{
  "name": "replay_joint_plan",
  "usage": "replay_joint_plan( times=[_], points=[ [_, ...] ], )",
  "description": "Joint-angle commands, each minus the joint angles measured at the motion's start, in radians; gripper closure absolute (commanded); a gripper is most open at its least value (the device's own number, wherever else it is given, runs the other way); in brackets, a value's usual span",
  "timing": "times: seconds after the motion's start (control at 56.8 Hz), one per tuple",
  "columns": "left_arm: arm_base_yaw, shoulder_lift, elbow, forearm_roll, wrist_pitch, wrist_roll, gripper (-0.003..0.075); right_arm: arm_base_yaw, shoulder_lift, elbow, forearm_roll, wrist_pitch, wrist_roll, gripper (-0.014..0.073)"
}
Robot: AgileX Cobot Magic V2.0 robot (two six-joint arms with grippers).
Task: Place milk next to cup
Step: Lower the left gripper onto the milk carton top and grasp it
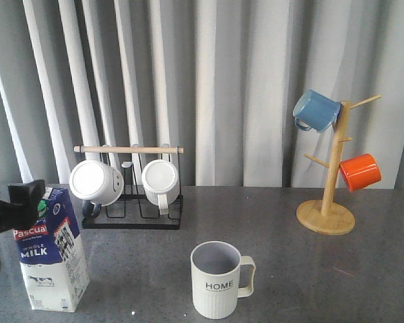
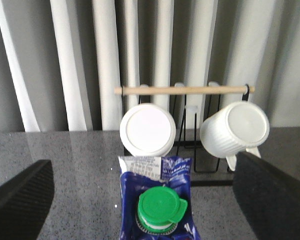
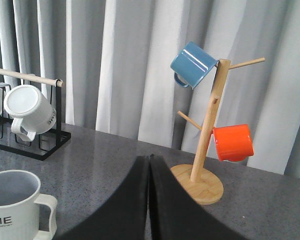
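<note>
Milk (image 1: 50, 252) on the counter's (image 1: 269, 222) far left, reading "Pascua" and "WHOLE MILK", our left gripper (image 2: 140, 200) spread wide short of its green cap (image 2: 160, 206). Centre, we see the "HOME" cup (image 1: 219, 279), well apart. Right gripper (image 3: 148, 200) pressed closed, empty.

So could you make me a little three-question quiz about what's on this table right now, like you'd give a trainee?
1. True or false: the milk already stands touching the cup.
2. Which mug hangs higher on the wooden tree: A) the blue mug, B) the orange mug?
3. Fill in: the left gripper is ___ with the carton's green cap still ahead of its fingers; the right gripper is ___.

Key: 1 false, they stand apart. 2 A. 3 open; shut.
</note>
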Motion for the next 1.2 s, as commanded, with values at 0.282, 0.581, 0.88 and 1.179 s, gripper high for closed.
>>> replay_joint_plan(
  times=[0.282, 0.581, 0.88, 1.179],
  points=[
    [-0.016, 0.207, -0.035, -0.004, -0.228, -0.109, 0.0008, -0.005, -0.003, -0.028, -0.01, -0.068, -0.008, 0.0602],
    [-0.016, 0.304, -0.035, 0.071, -0.367, -0.148, 0.0433, -0.005, -0.003, -0.028, -0.01, -0.068, -0.008, 0.0602],
    [-0.016, 0.304, -0.035, 0.071, -0.383, -0.18, 0.0729, -0.005, -0.003, -0.028, -0.01, -0.068, -0.008, 0.0602],
    [-0.012, 0.299, -0.035, 0.071, -0.373, -0.188, 0.0728, -0.005, -0.003, -0.028, -0.01, -0.068, -0.008, 0.0602]
  ],
)
